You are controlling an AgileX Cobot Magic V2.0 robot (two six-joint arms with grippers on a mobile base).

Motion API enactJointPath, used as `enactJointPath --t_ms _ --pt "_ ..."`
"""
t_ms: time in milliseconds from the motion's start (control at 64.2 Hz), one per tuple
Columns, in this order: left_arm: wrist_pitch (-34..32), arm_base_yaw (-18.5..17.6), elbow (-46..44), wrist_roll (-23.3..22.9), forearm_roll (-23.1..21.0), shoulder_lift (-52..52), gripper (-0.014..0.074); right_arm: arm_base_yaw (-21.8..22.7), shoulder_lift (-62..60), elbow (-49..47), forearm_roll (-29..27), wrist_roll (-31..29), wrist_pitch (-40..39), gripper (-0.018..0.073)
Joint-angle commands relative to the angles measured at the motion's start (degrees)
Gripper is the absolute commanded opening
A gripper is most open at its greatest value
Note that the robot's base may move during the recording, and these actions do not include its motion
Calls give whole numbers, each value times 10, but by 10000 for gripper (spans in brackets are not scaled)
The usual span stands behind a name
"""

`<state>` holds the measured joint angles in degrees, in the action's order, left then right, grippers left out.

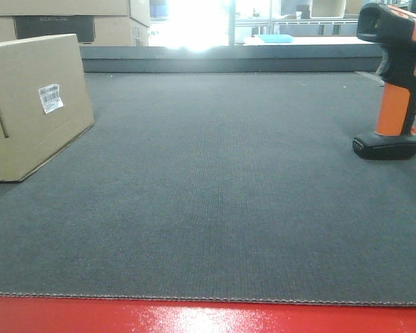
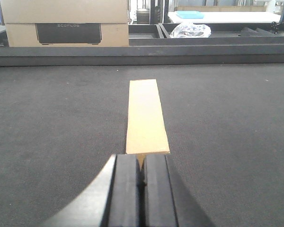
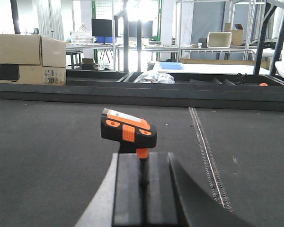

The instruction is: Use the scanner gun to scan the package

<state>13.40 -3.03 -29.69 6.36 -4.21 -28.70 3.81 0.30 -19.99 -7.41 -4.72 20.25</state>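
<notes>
The package (image 1: 28, 104), a plain brown cardboard box with a white barcode label (image 1: 50, 98) and a narrow slot, stands at the left of the dark mat. The scanner gun (image 1: 395, 76) stands upright on its black base at the far right, nothing holding it. Neither gripper shows in the front view. In the left wrist view my left gripper (image 2: 142, 158) is shut and empty, just short of the package's narrow top (image 2: 146, 116). In the right wrist view my right gripper (image 3: 143, 156) is shut and empty, with the scanner gun's head (image 3: 128, 128) straight ahead of it.
Stacked cardboard boxes with a dark panel (image 1: 55, 24) stand behind the mat at back left. A raised dark rail (image 1: 222, 59) runs along the mat's far edge, and a red edge (image 1: 208, 318) along the front. A stitched seam (image 3: 206, 151) crosses the mat right of the scanner.
</notes>
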Motion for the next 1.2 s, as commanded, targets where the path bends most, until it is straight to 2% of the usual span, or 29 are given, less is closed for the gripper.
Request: enactJointPath --t_ms 0,249,530,686,857,1185 --pt "-11 -2 0 2 -4 4 -111 2 -3 2 7 -3 -7 -153" --pt "-18 0 28 2 -2 41 -111 2 -3 2 7 -3 -7 -153" --pt "-134 0 217 2 -2 202 -111 2 -3 2 7 -3 -7 -153" --pt "-134 4 295 -9 -2 285 -111 2 -3 2 7 -3 -7 -153" --pt "-120 35 297 -19 12 287 -111 2 -3 2 7 -3 -9 -153" --pt "-116 15 297 -60 35 287 -111 2 -3 2 7 -3 -9 -153"
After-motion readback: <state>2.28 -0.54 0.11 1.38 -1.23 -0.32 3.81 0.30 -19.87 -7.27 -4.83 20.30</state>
